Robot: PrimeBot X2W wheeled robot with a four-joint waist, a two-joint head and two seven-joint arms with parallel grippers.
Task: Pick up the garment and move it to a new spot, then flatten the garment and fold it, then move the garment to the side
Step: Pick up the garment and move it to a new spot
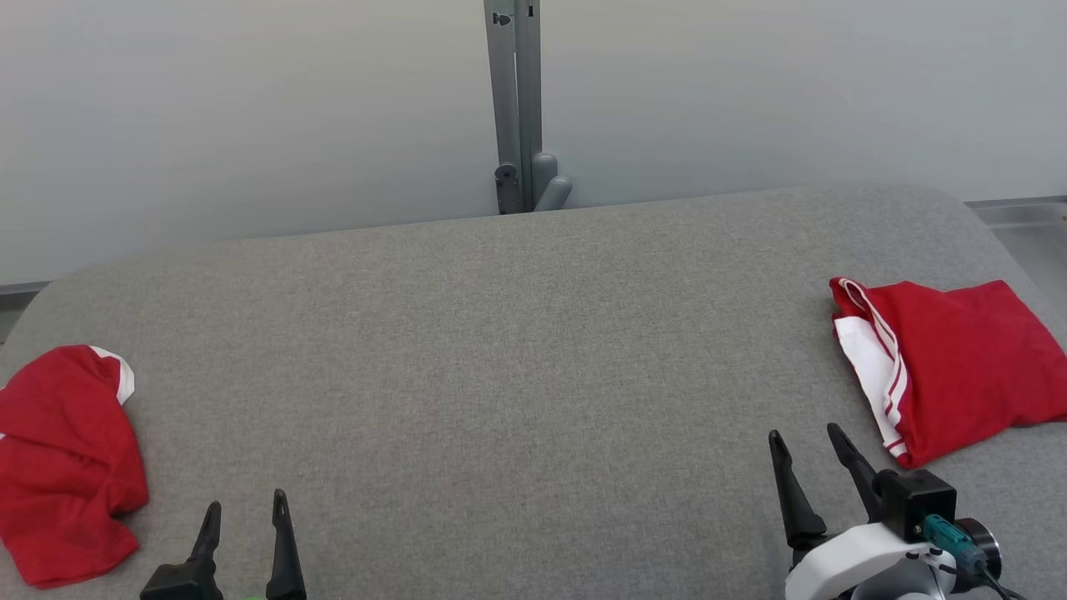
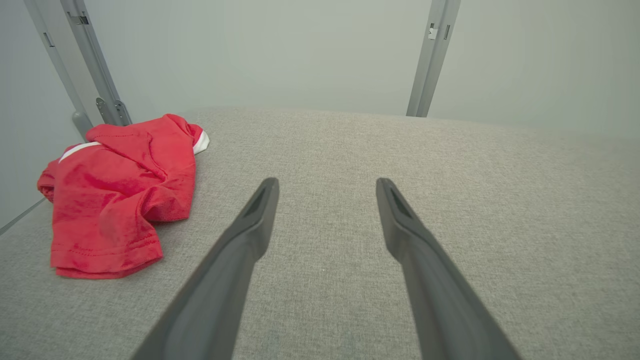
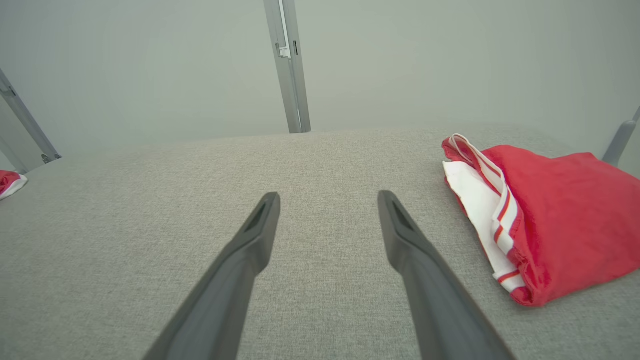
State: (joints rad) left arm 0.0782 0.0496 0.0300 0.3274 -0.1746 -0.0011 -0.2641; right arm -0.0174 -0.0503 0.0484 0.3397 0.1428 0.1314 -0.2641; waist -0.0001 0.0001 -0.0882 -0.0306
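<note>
— Well, is the left gripper wide and empty, and the right gripper too?
— Yes. The crumpled garment lies just off the left one's outer side; a folded garment sits beyond the right.
— Risk?
— Pinching one loose layer: it may bunch, or slide off the table edge.

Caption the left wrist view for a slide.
Left gripper, fingers open, over grey table; crumpled red garment at view's left.

The crumpled red garment runs off the head view's left edge, the folded garment off its right.
</note>
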